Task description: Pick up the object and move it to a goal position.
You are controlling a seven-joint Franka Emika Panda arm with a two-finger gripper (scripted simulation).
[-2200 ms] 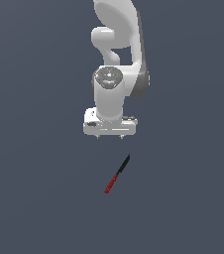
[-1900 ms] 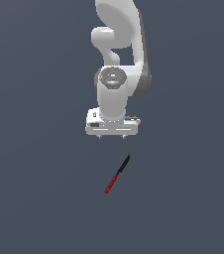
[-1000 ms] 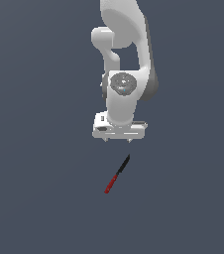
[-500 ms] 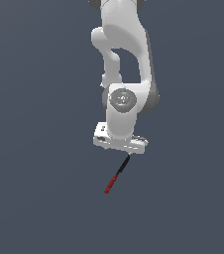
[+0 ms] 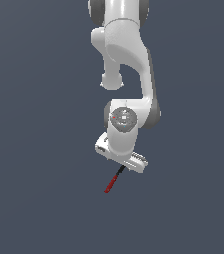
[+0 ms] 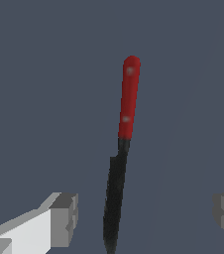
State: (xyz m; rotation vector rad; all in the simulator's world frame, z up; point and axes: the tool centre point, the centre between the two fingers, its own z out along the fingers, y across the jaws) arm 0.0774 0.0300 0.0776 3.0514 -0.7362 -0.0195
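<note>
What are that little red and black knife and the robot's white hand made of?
It is a simulator's render, so this is only the look. The knife: its red half looks like glossy plastic, with small light spots on it; its black half is matte and dark, metal or plastic, I can't tell. The hand looks like smooth white plastic, and its fingertips like dull grey pads.

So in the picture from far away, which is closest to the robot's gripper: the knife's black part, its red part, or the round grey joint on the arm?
1. The black blade half, right under the white gripper.
2. The red handle half, farther down toward the exterior view's left.
3. The round grey joint, higher up the white arm.
</note>
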